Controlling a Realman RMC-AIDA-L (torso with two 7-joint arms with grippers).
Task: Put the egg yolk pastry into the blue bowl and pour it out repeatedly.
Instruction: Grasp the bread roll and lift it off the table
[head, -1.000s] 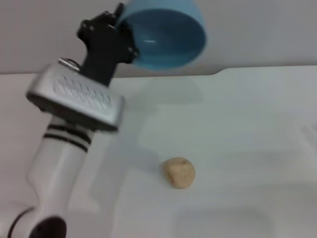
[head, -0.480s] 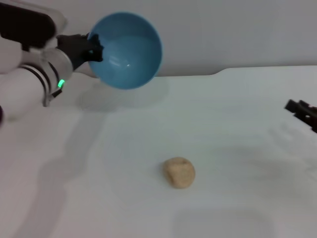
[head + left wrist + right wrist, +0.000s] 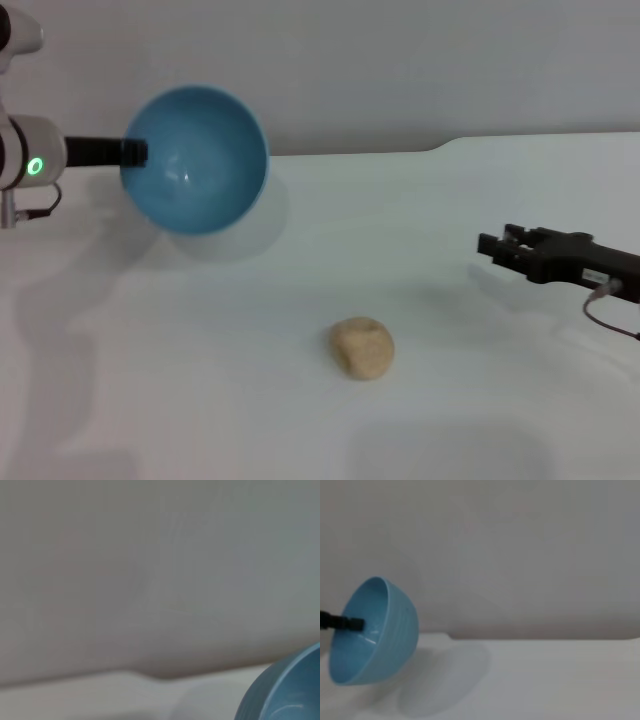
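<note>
The blue bowl [image 3: 195, 160] hangs tipped on its side above the table's back left, its empty inside facing me. My left gripper [image 3: 132, 152] is shut on its rim from the left. The right wrist view shows the bowl [image 3: 375, 630] side-on with a dark finger [image 3: 342, 622] across its rim, and the left wrist view catches only an edge of the bowl [image 3: 285, 690]. The egg yolk pastry [image 3: 361, 347], a small tan ball, lies alone on the white table near the front middle. My right gripper [image 3: 498, 245] reaches in low from the right, well apart from the pastry.
The white table [image 3: 450, 400] runs back to a grey wall [image 3: 400, 70]. A thin cable [image 3: 610, 315] hangs under the right arm. The bowl's shadow [image 3: 250, 235] falls on the table below it.
The left arm has carried the bowl down and to the left. The right gripper has come further in from the right edge. The pastry has not moved.
</note>
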